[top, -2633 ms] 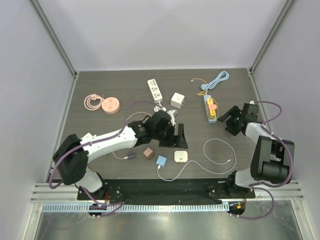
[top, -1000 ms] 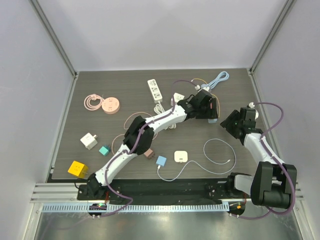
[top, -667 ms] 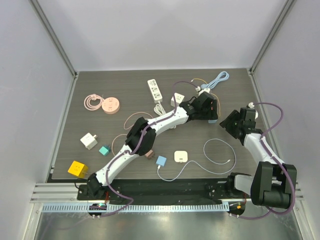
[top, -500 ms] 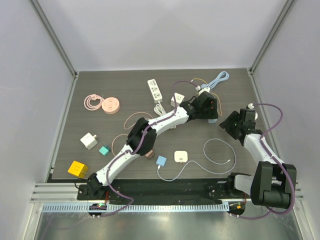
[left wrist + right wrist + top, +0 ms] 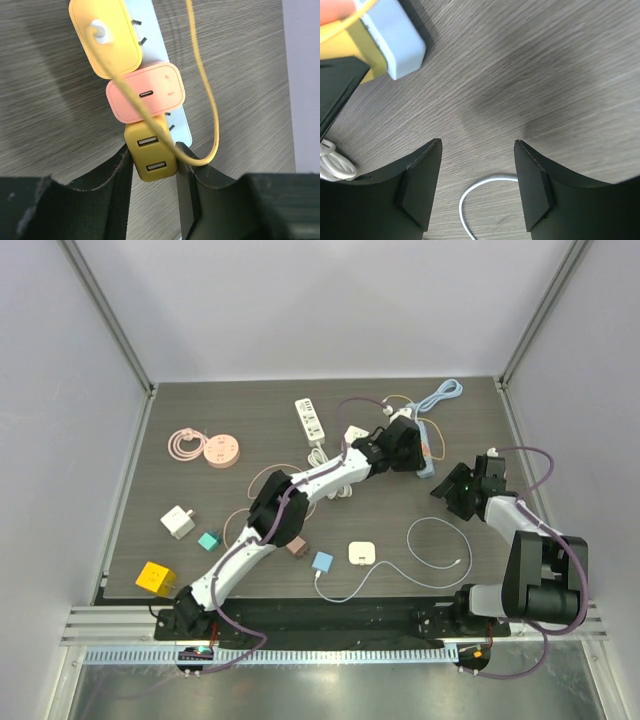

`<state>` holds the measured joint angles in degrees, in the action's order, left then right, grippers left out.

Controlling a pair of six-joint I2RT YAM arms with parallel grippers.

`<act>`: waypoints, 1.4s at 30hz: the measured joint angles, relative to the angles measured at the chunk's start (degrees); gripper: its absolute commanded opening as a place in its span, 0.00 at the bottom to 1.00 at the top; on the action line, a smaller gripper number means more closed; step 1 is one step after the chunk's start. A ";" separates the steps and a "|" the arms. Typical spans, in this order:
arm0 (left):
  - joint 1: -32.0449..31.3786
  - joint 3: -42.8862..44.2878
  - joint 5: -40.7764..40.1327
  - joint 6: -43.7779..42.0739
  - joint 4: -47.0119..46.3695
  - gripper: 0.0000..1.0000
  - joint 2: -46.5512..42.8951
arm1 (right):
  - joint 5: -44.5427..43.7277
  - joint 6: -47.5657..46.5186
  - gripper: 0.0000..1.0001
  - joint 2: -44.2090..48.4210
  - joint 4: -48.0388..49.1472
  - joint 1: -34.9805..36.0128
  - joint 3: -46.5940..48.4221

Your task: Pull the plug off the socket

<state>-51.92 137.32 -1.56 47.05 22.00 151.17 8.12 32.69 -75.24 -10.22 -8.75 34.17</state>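
Note:
A light blue socket strip lies on the dark table with three plugs in it. My left gripper is shut on the lowest one, a yellow plug with two USB ports, both pads pressed on its sides. Above it sit a pink plug and another yellow plug with a yellow cable. From above, the left gripper covers the socket strip. My right gripper is open just right of the strip's near end, nothing between its fingers.
A white cable loop lies under the right gripper. A white power strip and a pink round socket are at the back left. Small cube adapters, white, blue, teal and yellow, sit near the front.
The left jaws have closed onto the yellow USB plug. The right gripper has barely moved and has closed slightly.

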 measured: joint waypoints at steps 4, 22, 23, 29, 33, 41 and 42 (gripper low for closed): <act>0.85 -7.43 1.27 -0.68 -1.36 0.00 -4.48 | 3.15 -0.13 0.67 -2.03 1.42 -0.04 0.37; 1.92 -41.33 13.49 -0.98 -10.21 0.00 -24.22 | 15.13 1.53 0.70 4.26 9.62 0.15 -4.55; 1.92 -42.42 13.90 -0.74 -10.78 0.00 -24.76 | 15.56 1.77 0.69 4.74 9.75 0.15 -4.72; 1.92 -45.18 15.85 0.90 -12.81 0.00 -25.90 | 17.84 2.36 0.65 6.99 10.73 1.57 -7.02; 1.90 -46.29 16.85 2.36 -14.64 0.00 -25.99 | 18.27 2.19 0.63 8.59 10.71 3.58 -9.66; 1.92 -48.26 18.36 4.68 -17.20 0.00 -26.25 | 18.36 1.22 0.62 7.10 12.59 3.93 -11.93; 1.92 -48.65 18.53 5.01 -17.64 0.00 -26.34 | 18.38 1.05 0.61 6.36 13.25 3.93 -11.93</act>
<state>-50.00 88.66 16.97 52.05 4.36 124.84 26.50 33.74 -68.88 3.03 -4.82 22.24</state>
